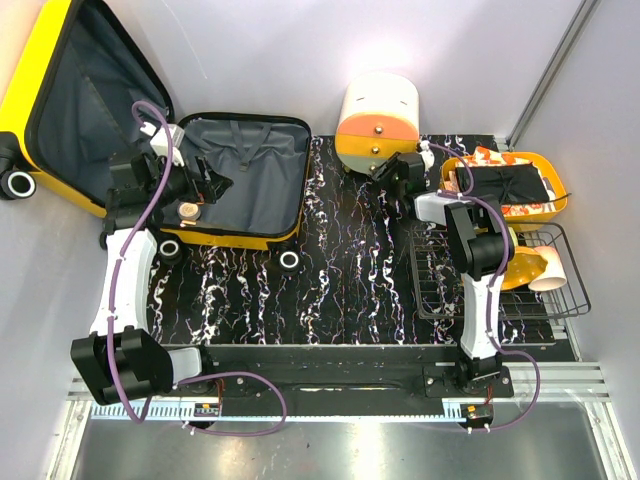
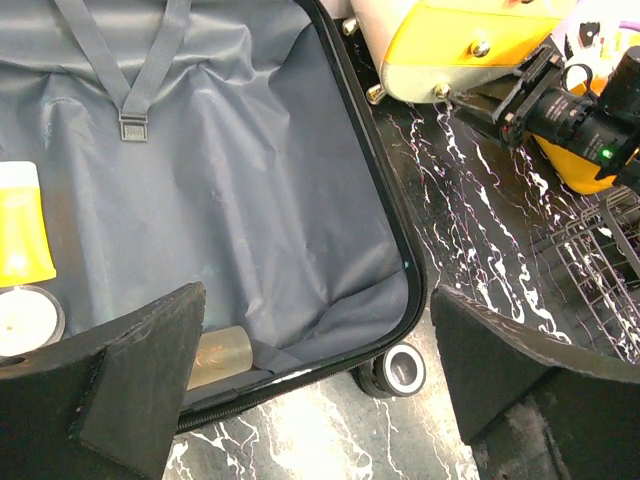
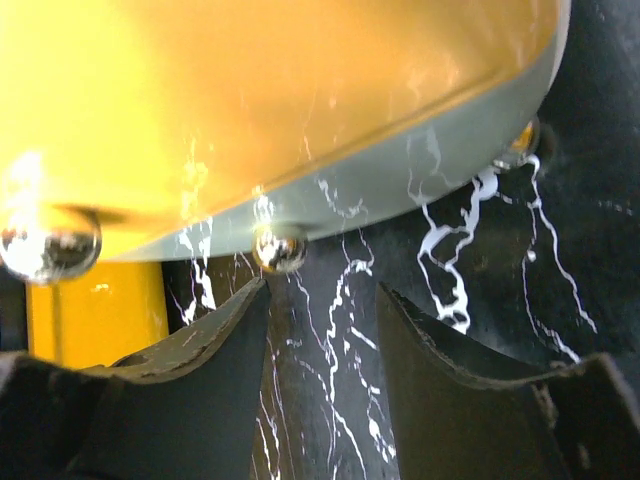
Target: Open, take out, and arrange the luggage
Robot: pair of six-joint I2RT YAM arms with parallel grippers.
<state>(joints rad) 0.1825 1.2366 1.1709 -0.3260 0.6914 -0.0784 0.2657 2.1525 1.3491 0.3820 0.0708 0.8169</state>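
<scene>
The luggage [image 1: 250, 180] is found open at the far left of the table [image 1: 340, 290], with its base shell laid flat, lining up, and its lid propped up on the left. The wheeled end is turned near, so the long axis runs near to far. The left arm is stretched far, and the left gripper [image 2: 315, 320] is held over the base's near left corner, fingers spread wide, nothing held. The right arm is likewise stretched far. The right gripper [image 3: 320, 300] is set low at the foot of a yellow-and-cream case [image 1: 378, 120], fingers slightly parted, nothing between them.
</scene>
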